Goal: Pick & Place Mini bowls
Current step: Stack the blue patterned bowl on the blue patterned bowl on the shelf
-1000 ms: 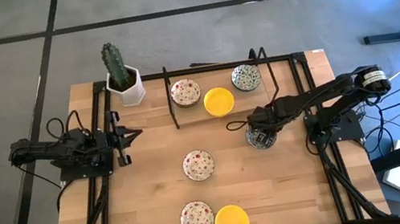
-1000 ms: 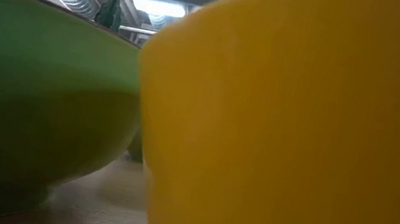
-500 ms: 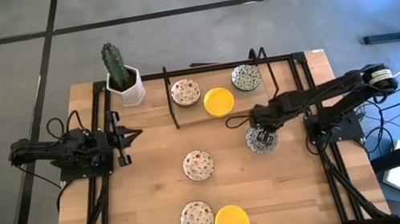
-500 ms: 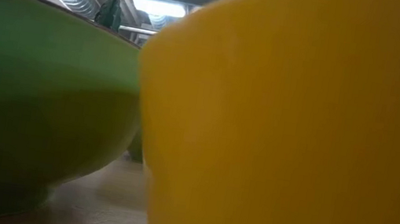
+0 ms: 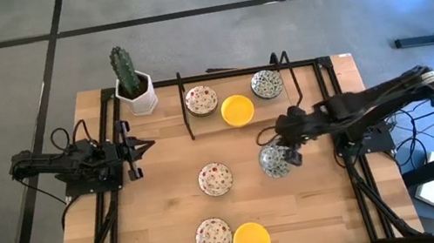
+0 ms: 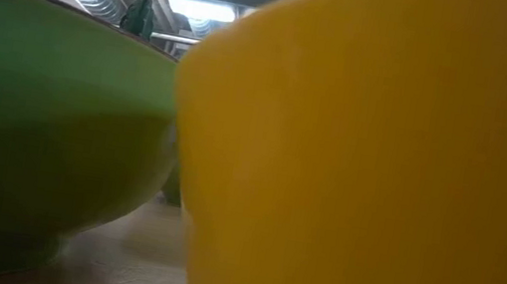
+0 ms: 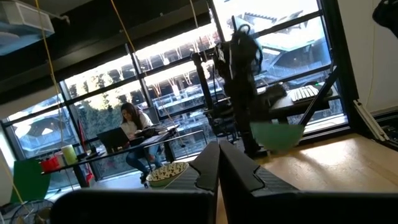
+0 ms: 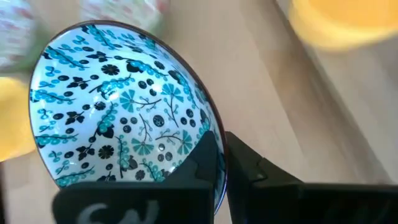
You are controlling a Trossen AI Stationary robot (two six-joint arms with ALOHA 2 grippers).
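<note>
Right gripper: fingers clenched on the rim of a blue-patterned mini bowl, one finger inside the rim, one outside. In the right wrist view the bowl shows a white interior with teal and black floral print. From above, the bowl sits over the middle-right of the wooden counter, just right of a red-speckled bowl; cannot tell whether it touches the wood. The right arm reaches in from the right edge of the counter.

Left gripper: fingers pressed together, grasping nothing, at the left side of the counter, well apart from all bowls.

Other bowls:
- Back of the counter, by a black wire rack: a red-speckled bowl, a yellow bowl and a second blue-patterned bowl.
- Front edge: a red-speckled bowl just beside a yellow bowl.

A cactus in a white pot stands at the back left corner.

Low view: filled by the near yellow bowl and the greenish underside of its neighbour.

Left wrist view: a person sits at a desk in the room beyond.
</note>
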